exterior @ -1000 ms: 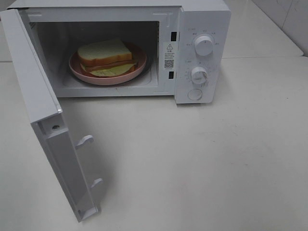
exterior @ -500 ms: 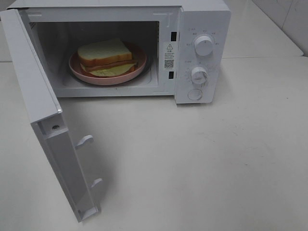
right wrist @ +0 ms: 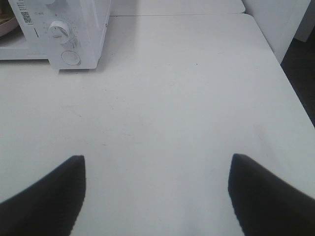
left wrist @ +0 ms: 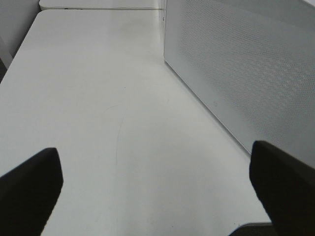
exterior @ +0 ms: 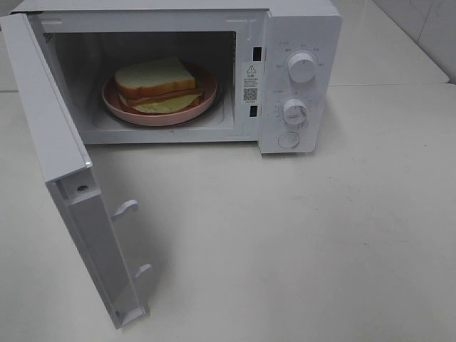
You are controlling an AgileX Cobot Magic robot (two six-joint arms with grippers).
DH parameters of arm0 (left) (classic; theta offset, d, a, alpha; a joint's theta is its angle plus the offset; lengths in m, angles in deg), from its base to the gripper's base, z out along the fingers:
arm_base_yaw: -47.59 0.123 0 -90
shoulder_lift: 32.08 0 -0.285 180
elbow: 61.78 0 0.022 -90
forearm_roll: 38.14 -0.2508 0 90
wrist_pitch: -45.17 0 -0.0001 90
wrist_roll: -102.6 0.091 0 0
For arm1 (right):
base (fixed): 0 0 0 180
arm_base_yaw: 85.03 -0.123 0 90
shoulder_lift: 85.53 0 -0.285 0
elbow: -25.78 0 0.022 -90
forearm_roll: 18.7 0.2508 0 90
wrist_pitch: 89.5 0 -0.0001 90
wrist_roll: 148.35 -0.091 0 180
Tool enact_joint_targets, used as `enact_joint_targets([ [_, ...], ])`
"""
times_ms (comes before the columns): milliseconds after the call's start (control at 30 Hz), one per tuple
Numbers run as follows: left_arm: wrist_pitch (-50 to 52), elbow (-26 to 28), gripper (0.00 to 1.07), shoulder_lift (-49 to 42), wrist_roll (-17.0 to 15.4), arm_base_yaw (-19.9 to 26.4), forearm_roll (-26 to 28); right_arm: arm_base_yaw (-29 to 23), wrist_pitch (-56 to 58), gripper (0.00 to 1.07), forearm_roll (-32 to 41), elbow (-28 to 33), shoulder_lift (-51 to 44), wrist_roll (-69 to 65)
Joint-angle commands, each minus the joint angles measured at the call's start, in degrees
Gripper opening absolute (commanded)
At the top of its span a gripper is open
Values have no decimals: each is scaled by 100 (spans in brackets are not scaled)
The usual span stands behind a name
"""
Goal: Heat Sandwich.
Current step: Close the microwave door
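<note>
Inside the microwave (exterior: 317,35) the sandwich (exterior: 157,80) is lying on its pink plate (exterior: 161,116), the door (exterior: 44,125) is standing open, the left gripper (left wrist: 157,169) and right gripper (right wrist: 157,184) are hovering wide and empty, and a hard door shove is likely risking shifting the microwave.

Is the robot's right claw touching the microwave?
Apart. The right wrist view shows a wide stretch of bare table between the open right gripper and the microwave.

White sliced-bread sandwich w/ tan crust, reddish + pale yellow-green filling (exterior: 158,84) lying flat on round pink plate (exterior: 114,103), inside open white microwave cavity (exterior: 242,43), intact.
</note>
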Motion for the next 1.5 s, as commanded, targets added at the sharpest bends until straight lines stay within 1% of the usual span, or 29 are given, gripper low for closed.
enact_joint_targets([
  [33, 52, -11, 98, -97, -34, 6, 34, 40, -23, 76, 23, 6, -155, 46],
  [833, 52, -11, 98, -97, -34, 6, 52, 40, -23, 76, 23, 6, -155, 46],
  [1133, 52, -11, 98, 40, -34, 6, 57, 40, -23, 76, 23, 6, -155, 46],
  [1267, 92, 23, 98, 201, -40, 6, 57, 40, -23, 76, 23, 6, -155, 46],
  [1367, 407, 201, 98, 561, -40, 6, 57, 40, -23, 76, 23, 6, -155, 46],
  [1400, 596, 223, 98, 768, -17, 6, 57, 40, -23, 76, 23, 6, -155, 46],
  [1500, 739, 223, 98, 1020, -17, 6, 52, 40, -23, 76, 23, 6, -155, 46],
])
